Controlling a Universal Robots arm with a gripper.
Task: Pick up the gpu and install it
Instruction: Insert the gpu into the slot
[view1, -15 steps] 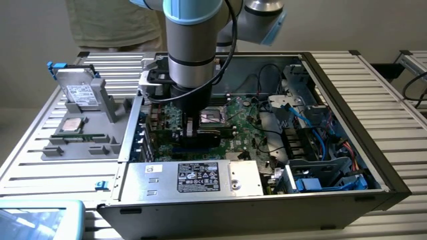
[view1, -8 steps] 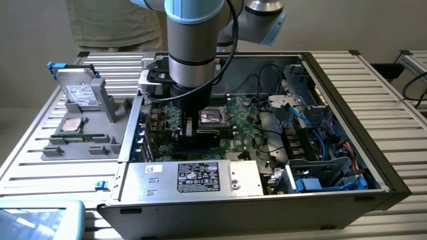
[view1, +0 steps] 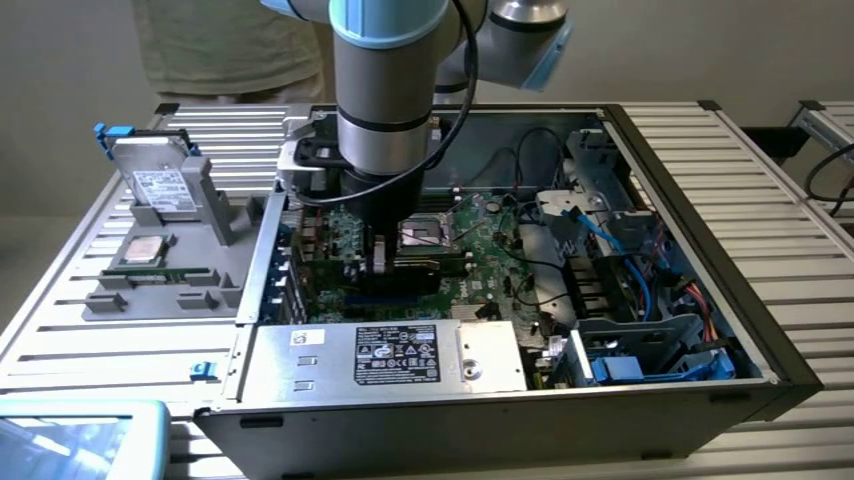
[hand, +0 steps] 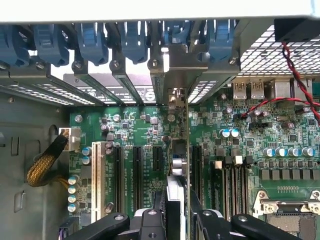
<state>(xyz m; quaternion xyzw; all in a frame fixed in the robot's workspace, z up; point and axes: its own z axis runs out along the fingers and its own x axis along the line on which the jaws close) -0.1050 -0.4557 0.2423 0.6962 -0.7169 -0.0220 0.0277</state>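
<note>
Exterior view, L to R: gray parts tray (view1: 234, 225) w/ hard drive (view1: 158, 185) sits well apart from tool (view1: 378, 262), on exterior view's left; tool is inside PC case (view1: 534, 430), clamped on gpu (hand: 178, 150), card held edge-on over motherboard (hand: 135, 125) slots; seated or not, can't tell.

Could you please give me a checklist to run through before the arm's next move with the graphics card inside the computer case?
1. Black claw closed on the thin green expansion card with silver end bracket: ok.
2. Card upright, edge toward the green motherboard: ok.
3. Card seated in a black slot: cannot tell.
4. Red-and-black twisted wires apart from the card: ok.
5. Person in light clothing outside the open grey computer case: ok.
</note>
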